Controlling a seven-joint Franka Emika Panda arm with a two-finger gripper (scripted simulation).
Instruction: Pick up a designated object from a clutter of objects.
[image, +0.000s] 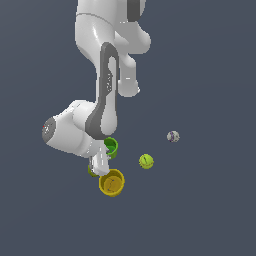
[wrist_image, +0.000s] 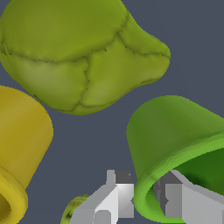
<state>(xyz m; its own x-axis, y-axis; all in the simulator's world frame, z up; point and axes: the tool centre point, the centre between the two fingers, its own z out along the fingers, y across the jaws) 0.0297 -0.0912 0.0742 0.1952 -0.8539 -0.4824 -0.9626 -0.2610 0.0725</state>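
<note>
Now I'm lowering my hand (wrist_image: 142, 197), fingers apart, straddling the green cup's (wrist_image: 175, 144) rim at half past four of the pear (wrist_image: 83, 52); next, I'd close and lift.

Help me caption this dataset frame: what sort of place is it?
Likely a bare simulated test scene, not a real room: a flat, featureless grey ground, smooth rendered items like the green cup and yellow cup, and a white arm.
</note>
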